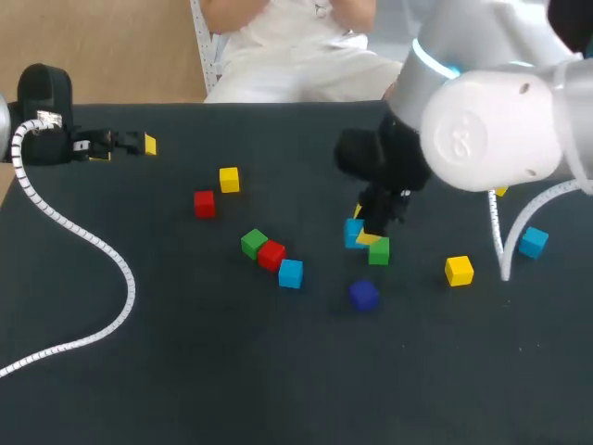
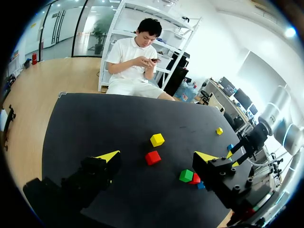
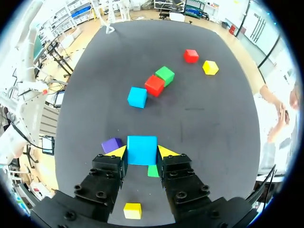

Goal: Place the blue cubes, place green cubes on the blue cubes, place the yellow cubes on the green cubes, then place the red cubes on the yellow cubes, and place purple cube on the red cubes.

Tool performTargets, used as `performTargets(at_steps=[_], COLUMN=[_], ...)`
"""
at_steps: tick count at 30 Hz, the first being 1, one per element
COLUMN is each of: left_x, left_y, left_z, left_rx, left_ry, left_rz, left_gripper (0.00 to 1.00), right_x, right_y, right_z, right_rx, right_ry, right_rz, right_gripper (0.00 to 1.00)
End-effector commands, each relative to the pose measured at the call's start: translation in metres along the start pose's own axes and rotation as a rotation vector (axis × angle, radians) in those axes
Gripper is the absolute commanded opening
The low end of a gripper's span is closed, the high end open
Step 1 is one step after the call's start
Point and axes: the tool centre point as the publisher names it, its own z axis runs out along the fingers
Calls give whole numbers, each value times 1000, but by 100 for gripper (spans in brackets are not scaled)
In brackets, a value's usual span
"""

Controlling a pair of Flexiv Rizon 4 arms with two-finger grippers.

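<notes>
Head view, surface: black table [image 1: 185, 371], with cubes scattered over its centre and right.
Head view, left arm: left arm [image 1: 42, 102] lies along the upper left edge. The left gripper [image 1: 125, 146] points toward the centre.
Head view, marking: white label [image 1: 48, 119] on the left arm's wrist; its print is too small to read.
Head view, right arm: right arm [image 1: 491, 130] comes in from the upper right and bends downward. The right gripper [image 1: 363, 225] sits right of centre, aimed at the table.
Head view, task cubes: held blue cube [image 1: 352, 234] is in the right gripper, with the near green cube [image 1: 378, 251] just beside it at lower right. The purple cube [image 1: 363, 295] lies below them.
Head view, centre row: middle green cube [image 1: 253, 243], middle red cube [image 1: 271, 254] and middle blue cube [image 1: 291, 273] lie in a diagonal line.
Left wrist view, tool: the left gripper [image 2: 157, 156] has its fingers spread wide and holds nothing. The lone red cube [image 2: 152, 157] and upper yellow cube [image 2: 157, 139] lie ahead of it.
Right wrist view, tool: the right gripper [image 3: 142, 152] has both yellow tips pressed against opposite sides of the held blue cube [image 3: 142, 147].
Right wrist view, contact: the held cube is lifted clear of the table.
Right wrist view, neighbours: purple cube [image 3: 112, 144] is just beside one finger and the near green cube [image 3: 153, 171] is under the gripper. The middle blue cube [image 3: 137, 97] lies ahead.
</notes>
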Motion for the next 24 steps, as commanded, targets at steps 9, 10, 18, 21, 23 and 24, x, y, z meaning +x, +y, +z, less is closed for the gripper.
performTargets(at_steps=[9, 10, 18, 21, 23, 24], left_x=[-1, -1, -1, -1, -1, -1], left_y=[-2, -2, -2, -2, -2, -2], left_z=[0, 0, 0, 0, 0, 0], left_rx=[-10, -10, -10, -10, -10, -10], left_ry=[7, 7, 7, 7, 7, 7], left_rz=[-2, -2, -2, -2, -2, -2], left_gripper=[100, 100, 100, 100, 100, 100], right_x=[-9, -9, -12, -14, -14, -15], right_y=[-15, -18, -32, -36, -38, -38], right_z=[19, 20, 29, 33, 36, 37], right_rx=[-50, -53, -67, -74, -80, -82], right_ry=[16, 16, 24, 30, 34, 35], right_rz=[2, 2, -8, -12, -10, -10], right_gripper=[0, 0, 0, 0, 0, 0])
